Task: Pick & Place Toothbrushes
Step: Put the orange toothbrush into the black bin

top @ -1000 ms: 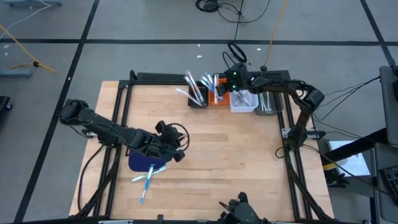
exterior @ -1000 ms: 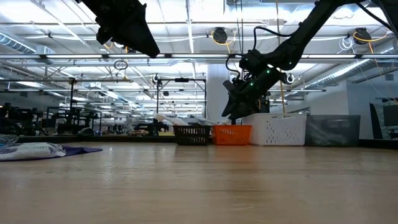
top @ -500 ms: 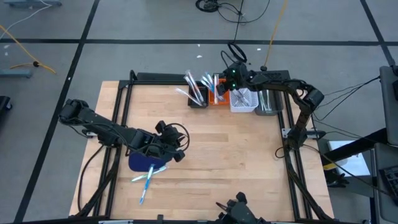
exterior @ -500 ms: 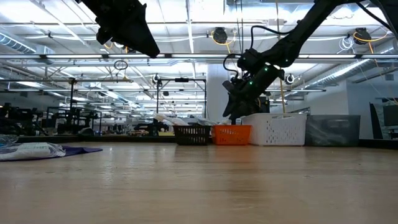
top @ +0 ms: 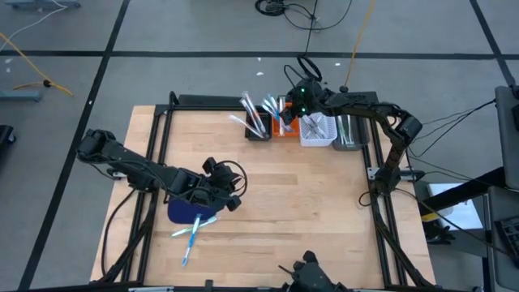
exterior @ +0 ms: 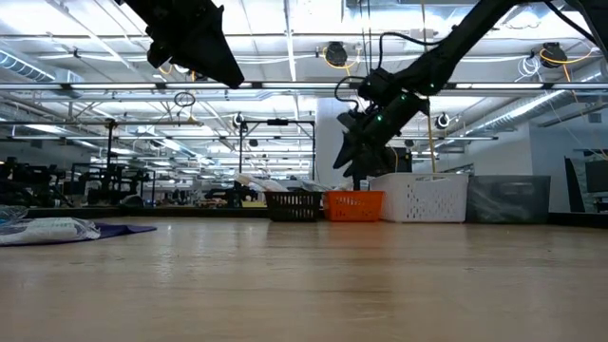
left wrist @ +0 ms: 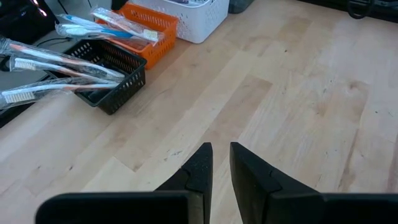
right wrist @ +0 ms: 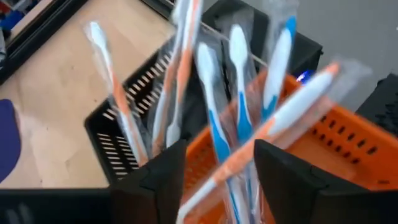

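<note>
Four bins [top: 302,126] at the table's back, one blue mat [top: 183,210], two arms.

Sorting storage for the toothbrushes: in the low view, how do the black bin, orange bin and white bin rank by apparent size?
1. white bin, clearly largest.
2. and 3. orange bin and black bin look about alike; I would not rank them.
</note>
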